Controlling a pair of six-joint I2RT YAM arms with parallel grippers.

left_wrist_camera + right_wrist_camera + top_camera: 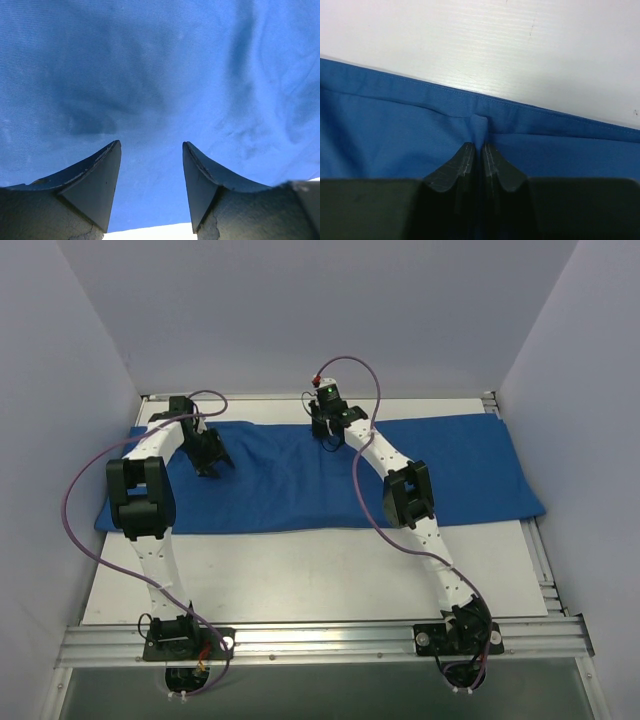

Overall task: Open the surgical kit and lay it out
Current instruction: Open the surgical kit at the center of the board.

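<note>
- The blue cloth wrap (300,480) lies spread flat across the far half of the tabletop (300,580), a long strip running from side to side.
- My right fingers (465,165) sit at the wrap's far hem, near its middle, pressed together on a small raised pleat of the cloth.
- My left fingers (100,170) stand apart over the wrap's left part, grasping nothing. They seem to be just above the cloth, though I can't be sure they aren't touching it.

A white table (300,580) sits inside pale walls (300,310), an aluminium rail (320,640) along its near edge.
</note>
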